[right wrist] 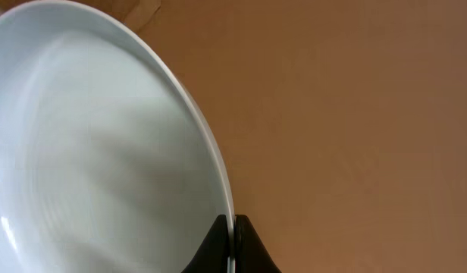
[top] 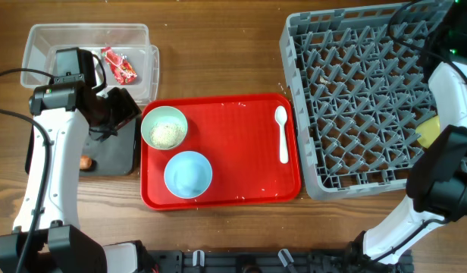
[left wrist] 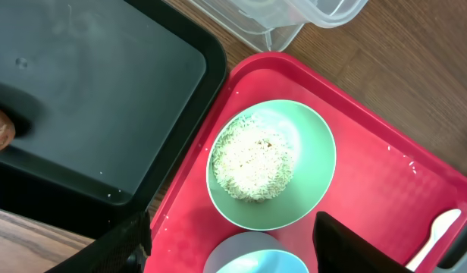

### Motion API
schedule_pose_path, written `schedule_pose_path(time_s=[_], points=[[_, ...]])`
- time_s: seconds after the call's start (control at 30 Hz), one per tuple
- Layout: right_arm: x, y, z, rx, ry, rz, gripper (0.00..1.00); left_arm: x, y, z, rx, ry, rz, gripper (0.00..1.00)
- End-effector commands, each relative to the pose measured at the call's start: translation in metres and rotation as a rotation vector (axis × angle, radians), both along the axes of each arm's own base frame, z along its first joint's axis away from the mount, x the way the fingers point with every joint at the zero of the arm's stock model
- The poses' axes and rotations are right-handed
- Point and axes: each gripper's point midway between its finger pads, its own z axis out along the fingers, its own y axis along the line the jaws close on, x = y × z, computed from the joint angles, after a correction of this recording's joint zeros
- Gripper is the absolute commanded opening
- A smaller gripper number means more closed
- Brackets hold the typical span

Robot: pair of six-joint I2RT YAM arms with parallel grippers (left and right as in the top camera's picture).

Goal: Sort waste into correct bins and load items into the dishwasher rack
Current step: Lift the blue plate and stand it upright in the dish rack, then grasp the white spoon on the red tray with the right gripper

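My left gripper is open and empty, above the red tray's left edge near the pale green bowl, which holds white rice crumbs; the bowl also shows overhead. The light blue bowl and the white spoon lie on the tray. A brown sausage lies in the black bin. A red wrapper lies in the clear tub. My right gripper is shut on the rim of the light blue plate. A yellow cup sits in the grey rack. The napkin is out of view.
The flat red tray lies between the black bin and the rack. My left arm reaches over the black bin. My right arm crosses the rack's right side. Bare wooden table shows around them.
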Motion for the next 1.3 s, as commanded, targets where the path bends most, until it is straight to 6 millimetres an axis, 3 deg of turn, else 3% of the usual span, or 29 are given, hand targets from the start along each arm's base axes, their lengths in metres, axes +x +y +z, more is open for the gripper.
schedule_pose_path(time_s=[0.0, 0.07, 0.13, 0.2, 0.23, 0.27, 0.3, 0.4, 0.47, 0.57, 0.67, 0.7, 0.77, 0.83, 0.87, 0.93, 1.03, 1.07, 1.27], points=[[0.021, 0.026, -0.034, 0.084, 0.074, 0.130, 0.05, 0.001, 0.003, 0.006, 0.012, -0.020, 0.007, 0.68], [0.025, 0.040, -0.042, 0.141, 0.039, 0.133, 0.07, 0.001, 0.003, 0.006, 0.012, -0.020, 0.007, 0.68], [0.024, 0.046, -0.042, 0.147, 0.009, 0.107, 0.19, 0.001, 0.003, 0.006, 0.012, -0.020, 0.006, 0.68], [0.022, 0.051, -0.040, 0.131, 0.014, 0.084, 0.43, 0.001, 0.003, 0.006, 0.012, -0.020, 0.006, 0.68], [0.021, 0.056, -0.039, 0.117, 0.024, 0.073, 0.68, 0.001, 0.003, 0.006, 0.012, -0.020, 0.006, 0.68], [0.022, 0.062, -0.040, 0.118, 0.036, 0.081, 0.79, 0.001, 0.003, 0.006, 0.012, -0.020, 0.007, 0.68], [0.022, 0.070, -0.039, 0.131, 0.038, 0.096, 0.81, 0.002, 0.003, 0.006, 0.012, -0.021, 0.007, 0.68], [0.027, 0.089, -0.032, 0.222, -0.030, 0.157, 0.84, 0.003, 0.003, 0.007, 0.013, -0.027, 0.007, 0.68], [0.029, 0.115, -0.028, 0.384, -0.087, 0.260, 0.84, 0.003, 0.003, 0.007, 0.013, -0.027, 0.007, 0.69], [0.020, 0.161, -0.024, 0.557, -0.034, 0.438, 0.83, 0.003, 0.004, 0.007, 0.013, -0.028, 0.007, 0.68], [0.005, 0.215, -0.016, 0.705, 0.019, 0.596, 0.83, 0.003, 0.003, 0.007, 0.013, -0.027, 0.007, 0.69], [-0.008, 0.256, -0.008, 0.816, 0.038, 0.690, 0.82, 0.003, 0.003, 0.007, 0.013, -0.027, 0.007, 0.70], [-0.023, 0.298, -0.001, 0.933, 0.057, 0.773, 0.80, 0.003, 0.003, 0.007, 0.013, -0.027, 0.007, 0.70], [-0.048, 0.357, -0.002, 1.095, 0.128, 0.859, 0.77, 0.003, 0.003, 0.007, 0.013, -0.027, 0.007, 0.71], [-0.056, 0.372, -0.005, 1.135, 0.159, 0.865, 0.77, 0.003, 0.003, 0.007, 0.013, -0.027, 0.007, 0.72], [-0.086, 0.421, -0.025, 1.205, 0.305, 0.863, 0.76, 0.003, 0.004, 0.007, 0.013, -0.028, 0.007, 0.74], [-0.109, 0.450, -0.047, 1.208, 0.392, 0.798, 0.74, 0.003, 0.004, 0.007, 0.013, -0.027, 0.007, 0.75], [-0.122, 0.463, -0.063, 1.198, 0.441, 0.759, 0.74, 0.003, 0.003, 0.007, 0.013, -0.027, 0.006, 0.75], [-0.161, 0.468, -0.141, 1.183, 0.554, 0.459, 0.73, 0.003, 0.003, 0.007, 0.013, -0.027, 0.006, 0.76]])
